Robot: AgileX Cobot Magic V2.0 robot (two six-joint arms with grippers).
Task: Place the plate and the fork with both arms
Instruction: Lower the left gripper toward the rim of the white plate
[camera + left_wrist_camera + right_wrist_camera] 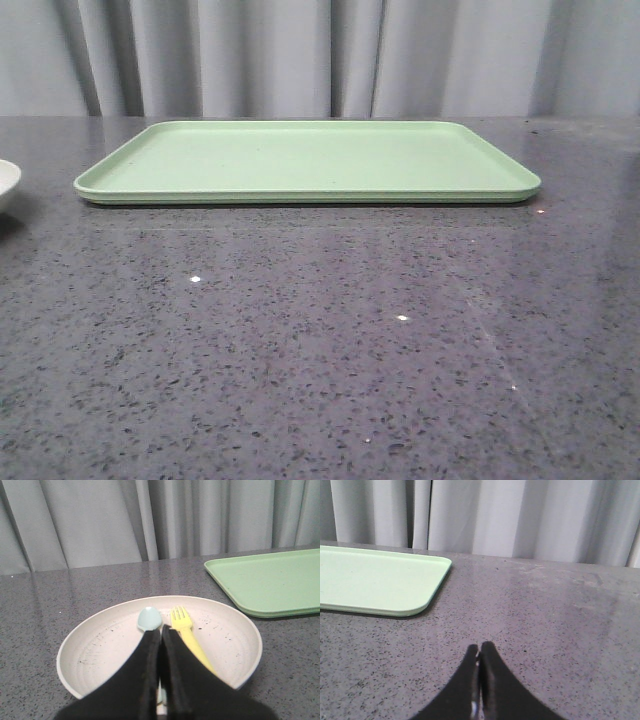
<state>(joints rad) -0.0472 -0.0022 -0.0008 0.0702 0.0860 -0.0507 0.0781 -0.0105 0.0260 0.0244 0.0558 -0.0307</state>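
The off-white speckled plate (100, 645) rests on the grey table, left of the green tray. Only a sliver of the plate's rim (5, 182) shows at the left edge of the front view. The yellow fork (182, 624) lies in the plate, tines pointing away from the gripper. My left gripper (161, 629) hangs over the plate's middle with its fingers shut together, covering part of the fork's handle. My right gripper (480, 647) is shut too, over bare table to the right of the tray. Neither arm appears in the front view.
A pale blue spoon (149, 618) lies in the plate beside the fork, its handle under my left fingers. The flat light-green tray (300, 160) sits at mid-table with nothing on it; one corner (427, 587) shows near my right gripper. Grey curtains hang behind the table.
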